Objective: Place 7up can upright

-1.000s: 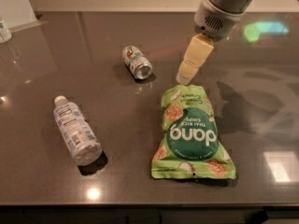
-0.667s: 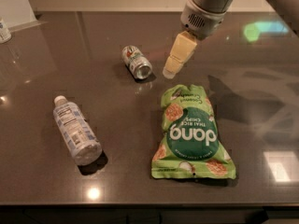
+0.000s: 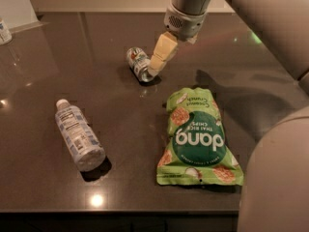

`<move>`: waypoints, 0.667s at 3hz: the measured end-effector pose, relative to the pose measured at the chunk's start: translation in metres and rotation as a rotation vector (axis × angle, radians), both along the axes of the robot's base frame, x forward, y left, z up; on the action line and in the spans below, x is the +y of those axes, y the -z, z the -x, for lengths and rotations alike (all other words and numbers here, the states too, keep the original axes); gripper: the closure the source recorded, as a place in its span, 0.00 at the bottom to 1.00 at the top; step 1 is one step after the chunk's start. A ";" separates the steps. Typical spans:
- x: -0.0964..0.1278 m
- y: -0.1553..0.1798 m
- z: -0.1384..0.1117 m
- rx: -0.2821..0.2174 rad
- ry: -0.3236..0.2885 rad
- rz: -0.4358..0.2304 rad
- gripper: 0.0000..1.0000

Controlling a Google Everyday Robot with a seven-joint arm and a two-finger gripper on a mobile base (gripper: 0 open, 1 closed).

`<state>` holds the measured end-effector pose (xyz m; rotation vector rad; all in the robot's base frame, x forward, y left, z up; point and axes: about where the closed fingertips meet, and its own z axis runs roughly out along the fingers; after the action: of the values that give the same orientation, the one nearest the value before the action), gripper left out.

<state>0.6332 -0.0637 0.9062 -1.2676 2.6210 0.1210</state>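
Observation:
The 7up can lies on its side on the dark table, at the back middle. It has green and white sides, and a silver end faces the front right. My gripper hangs from the arm at the top middle. Its cream tip is still a little above the can's right end, not touching it. The gripper holds nothing that I can see.
A clear plastic bottle with a white cap lies on its side at the front left. A green Dang chip bag lies flat at the front right of the can. A white object stands at the far left edge. My arm's body fills the right foreground.
My gripper has moved left and down, from above the chip bag's top edge to a little above the can's right end. The can, bottle and bag have not moved.

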 end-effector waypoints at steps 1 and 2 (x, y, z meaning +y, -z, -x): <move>0.021 0.009 -0.009 0.013 0.044 0.016 0.00; 0.038 0.011 -0.017 0.006 0.105 0.040 0.00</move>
<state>0.6497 -0.0254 0.8956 -1.1406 2.7016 0.0554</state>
